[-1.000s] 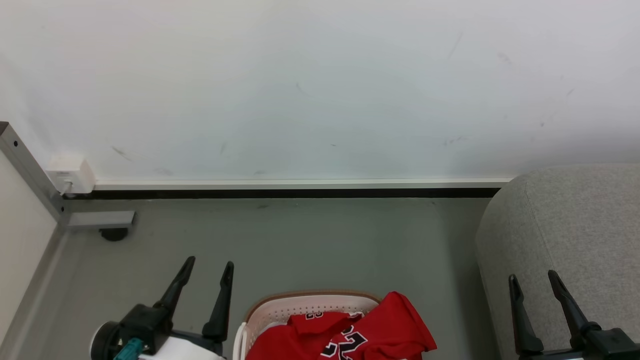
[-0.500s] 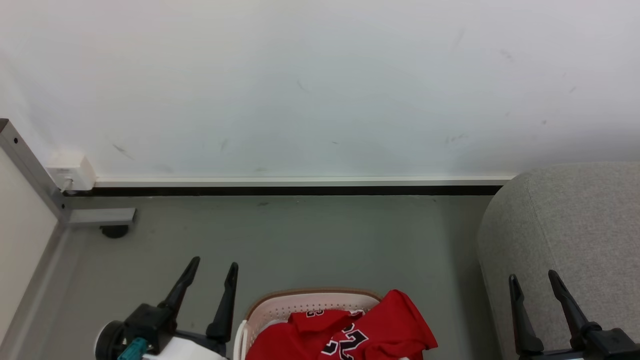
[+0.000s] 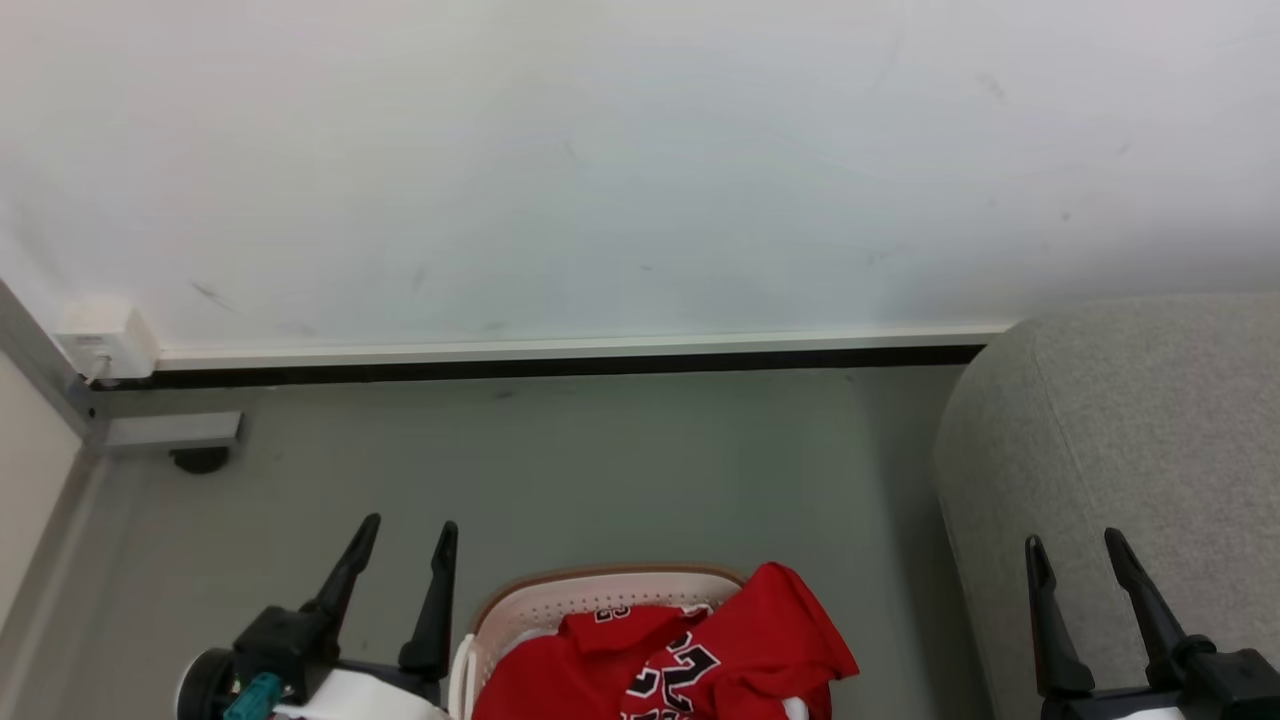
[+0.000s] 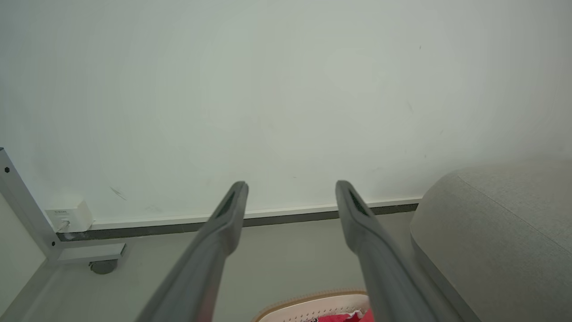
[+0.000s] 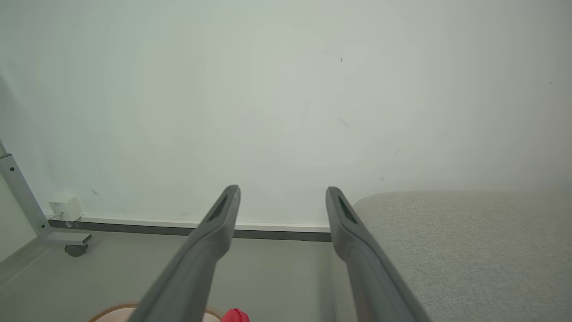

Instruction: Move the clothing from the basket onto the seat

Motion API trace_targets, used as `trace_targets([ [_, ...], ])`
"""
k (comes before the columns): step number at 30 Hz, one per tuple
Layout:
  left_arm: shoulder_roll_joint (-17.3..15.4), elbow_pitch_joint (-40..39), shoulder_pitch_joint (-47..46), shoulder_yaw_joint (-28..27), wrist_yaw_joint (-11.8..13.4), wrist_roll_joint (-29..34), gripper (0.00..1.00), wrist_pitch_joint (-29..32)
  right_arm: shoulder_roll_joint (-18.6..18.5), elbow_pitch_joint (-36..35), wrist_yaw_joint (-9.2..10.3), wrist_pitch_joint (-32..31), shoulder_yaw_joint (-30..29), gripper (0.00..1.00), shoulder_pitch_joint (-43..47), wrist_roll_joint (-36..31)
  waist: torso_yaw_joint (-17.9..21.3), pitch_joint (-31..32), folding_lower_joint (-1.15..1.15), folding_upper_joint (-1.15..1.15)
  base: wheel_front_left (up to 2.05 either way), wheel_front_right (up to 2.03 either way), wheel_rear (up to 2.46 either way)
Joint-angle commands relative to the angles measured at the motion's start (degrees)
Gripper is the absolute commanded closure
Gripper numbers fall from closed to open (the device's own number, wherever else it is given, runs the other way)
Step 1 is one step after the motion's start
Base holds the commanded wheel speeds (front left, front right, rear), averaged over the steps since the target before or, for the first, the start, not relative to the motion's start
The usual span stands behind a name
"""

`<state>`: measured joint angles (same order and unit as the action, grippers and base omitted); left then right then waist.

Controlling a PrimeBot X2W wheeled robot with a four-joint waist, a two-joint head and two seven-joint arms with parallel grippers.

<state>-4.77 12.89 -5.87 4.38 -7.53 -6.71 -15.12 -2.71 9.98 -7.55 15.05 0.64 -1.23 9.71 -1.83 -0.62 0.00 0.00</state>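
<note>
We see the clothing (image 3: 700, 650) heaped in the basket (image 3: 600, 577) at the bottom edge of the head view, between our two arms. The frame cuts both off. Of the basket we get the far arc of its brown rim and a band of perforated wall, and the red cloth runs out of the picture below. One fold hangs over the rim on the side toward the seat (image 3: 1130, 420). Black-and-white numerals show on the cloth, but creases break them up and we cannot read them with certainty. Nor can we tell whether one garment or two lie there.

The basket stands on the grey floor (image 3: 600, 450), near the seat but apart from it, with a strip of floor between. The seat shows its rounded end and a seam, and the rest is cut off at the right.

The left end effector (image 3: 411, 522) hangs just left of the basket, fingers spread wide and empty. The right end effector (image 3: 1072, 537) stands in front of the seat's near part, equally wide, with nothing between its fingers. Whether it touches the fabric we cannot tell.

In the left wrist view a sliver of rim and red cloth peeks in at the bottom edge. In the right wrist view a blurred red tip sits beside the left finger.

Behind, the white wall (image 3: 600, 150) meets the floor. A castor (image 3: 198, 461) sits half hidden under a metal frame (image 3: 170, 430).
</note>
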Motion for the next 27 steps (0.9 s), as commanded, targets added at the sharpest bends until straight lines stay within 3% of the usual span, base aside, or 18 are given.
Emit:
trace_targets([
  [1,-1.02,0.37,-0.72,0.32,0.09,0.92,0.0,-0.06,-0.32,-0.52,0.13,0.2,-0.28,0.0,-0.89,0.32,1.05,-0.95,0.0,0.0,0.0,0.0,0.0],
  [12,-3.85,5.23,-5.54,2.38,0.09,0.47,0.0,-0.05,-0.3,-5.32,0.13,0.11,-0.14,0.0,-4.42,2.17,7.73,-9.24,0.0,0.0,0.0,0.0,0.0],
  [20,-8.34,18.42,-13.46,8.43,0.09,-2.26,0.0,-0.06,-0.24,-10.24,0.13,0.1,-0.44,0.0,-7.92,3.37,13.19,-17.3,0.0,0.0,0.0,0.0,0.0],
  [27,-12.09,32.77,-22.37,17.29,0.09,-5.53,0.0,-0.05,-0.25,-13.21,0.13,0.09,-0.18,0.0,-10.89,5.05,16.98,-24.61,0.0,0.0,0.0,0.0,0.0],
])
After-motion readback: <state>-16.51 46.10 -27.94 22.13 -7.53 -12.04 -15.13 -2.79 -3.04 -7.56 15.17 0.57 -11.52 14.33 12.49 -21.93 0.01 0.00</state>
